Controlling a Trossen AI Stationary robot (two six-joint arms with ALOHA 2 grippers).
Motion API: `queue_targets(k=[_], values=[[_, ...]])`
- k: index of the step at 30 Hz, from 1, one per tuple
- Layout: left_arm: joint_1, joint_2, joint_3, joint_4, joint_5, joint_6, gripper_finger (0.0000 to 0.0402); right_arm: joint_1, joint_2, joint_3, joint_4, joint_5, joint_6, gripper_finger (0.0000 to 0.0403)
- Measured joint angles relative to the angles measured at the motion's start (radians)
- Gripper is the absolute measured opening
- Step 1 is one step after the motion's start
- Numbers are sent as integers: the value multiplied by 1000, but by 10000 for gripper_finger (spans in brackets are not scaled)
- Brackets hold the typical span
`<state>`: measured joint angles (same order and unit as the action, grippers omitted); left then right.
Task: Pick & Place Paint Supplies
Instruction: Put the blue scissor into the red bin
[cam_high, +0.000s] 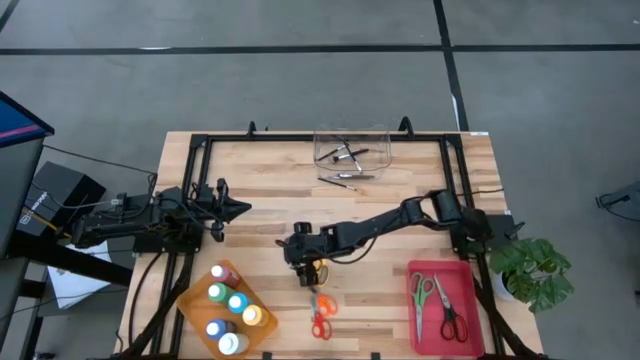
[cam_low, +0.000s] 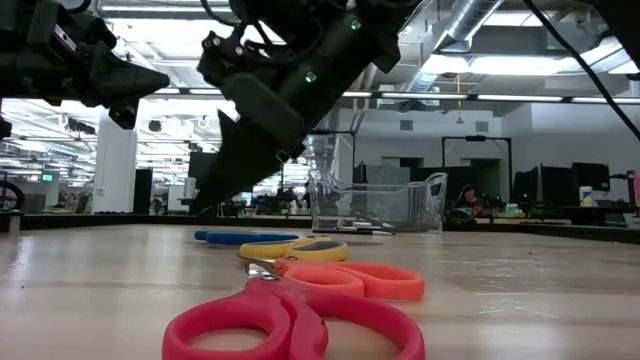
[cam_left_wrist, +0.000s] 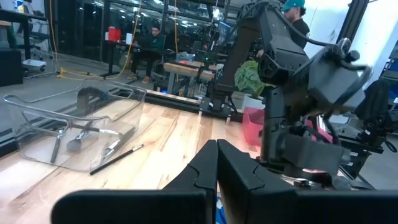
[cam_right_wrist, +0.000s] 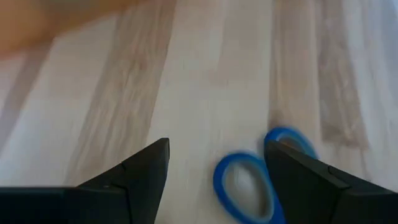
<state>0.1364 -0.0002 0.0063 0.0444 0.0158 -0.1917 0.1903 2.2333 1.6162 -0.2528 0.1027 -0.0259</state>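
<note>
My right gripper (cam_high: 300, 268) (cam_right_wrist: 217, 146) is open and points down over the middle of the table. The blue-handled scissors (cam_right_wrist: 249, 186) (cam_low: 245, 237) lie flat on the wood below it, their handle loops near one finger and untouched. Yellow-handled scissors (cam_low: 300, 249) lie beside them. Orange scissors (cam_low: 370, 281) and red scissors (cam_low: 290, 325) (cam_high: 320, 316) lie closer to the near edge. My left gripper (cam_high: 243, 208) (cam_left_wrist: 217, 152) is shut and hovers over the table's left side. Several paint bottles (cam_high: 232, 310) stand in an orange tray (cam_high: 200, 290).
A red tray (cam_high: 470, 310) at the near right holds two more scissors (cam_high: 438, 305). A clear bin (cam_high: 350, 145) at the far edge holds brushes, and more brushes (cam_high: 345, 179) lie on the wood in front of it. A potted plant (cam_high: 535, 270) stands off the right edge.
</note>
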Motion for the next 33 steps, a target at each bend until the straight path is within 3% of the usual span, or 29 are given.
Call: queue_targets(k=[11,17,27,33], values=[[0,0,0,0,0,0,0,-1,16,-2,-26,3,18,259],[0,0,0,0,0,0,0,-2,41,-3,-36,3,27,236],[0,0,0,1,0,0,0,-13,68,4,-54,-4,90,172],[0,0,0,0,0,0,0,-17,67,4,-83,-1,108,79]])
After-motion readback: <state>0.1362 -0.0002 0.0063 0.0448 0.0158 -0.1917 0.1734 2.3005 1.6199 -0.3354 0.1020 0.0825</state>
